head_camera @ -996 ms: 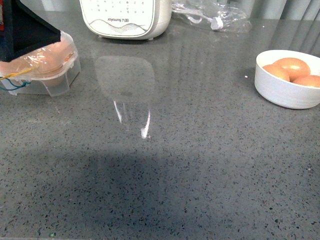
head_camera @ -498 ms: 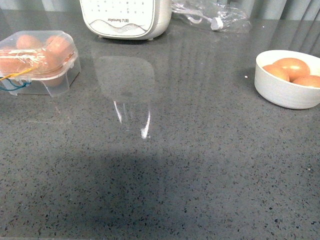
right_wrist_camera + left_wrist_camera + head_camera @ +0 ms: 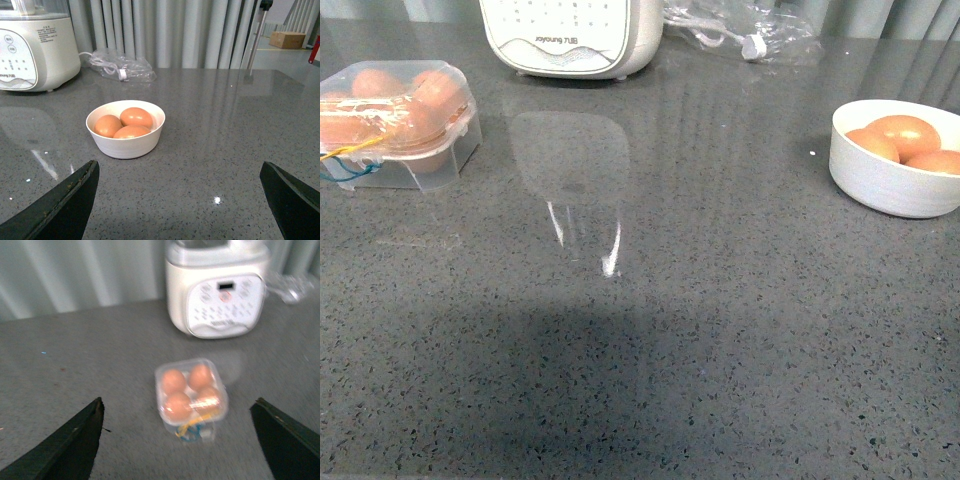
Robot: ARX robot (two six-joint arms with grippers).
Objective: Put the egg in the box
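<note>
— Front view, biggest first? Grey countertop [image 3: 720, 330], white appliance [image 3: 572, 38] at back, white bowl [image 3: 890, 175] right.
— Box [image 3: 400, 125] far left, lid closed, four eggs [image 3: 175, 381] inside. Left gripper [image 3: 175, 440] and right gripper [image 3: 177, 200] spread wide, empty.

The setting is presenting as a kitchen-style counter staged inside a larger indoor space. A grey speckled stone countertop [image 3: 720, 330] is carrying a white countertop cooking appliance [image 3: 572, 38] with a button panel, a white bowl [image 3: 125, 141] holding eggs, and a bagged power cord [image 3: 121, 67]. Pale pleated curtains [image 3: 190, 30] are hanging behind; a cardboard box [image 3: 287, 39] is sitting on the floor beyond.
</note>
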